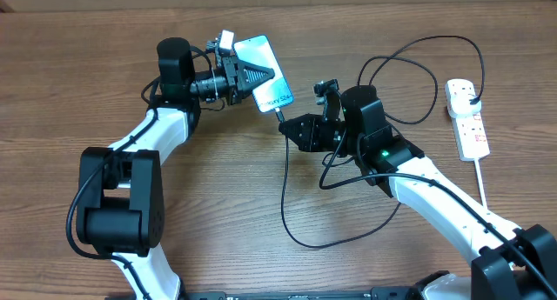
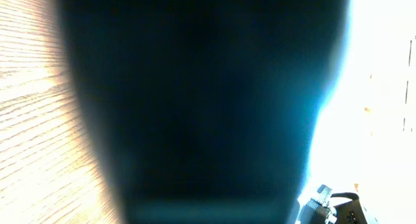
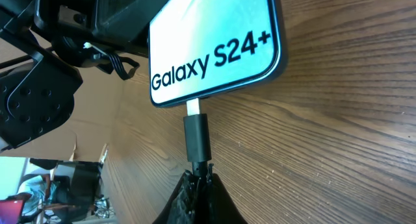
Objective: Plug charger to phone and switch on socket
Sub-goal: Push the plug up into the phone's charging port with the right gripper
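overhead view looks straight down on the table, with the phone at upper centre. right wrist view sits low and close, facing the same phone at frame top. left wrist view is so near something dark that blur fills it.
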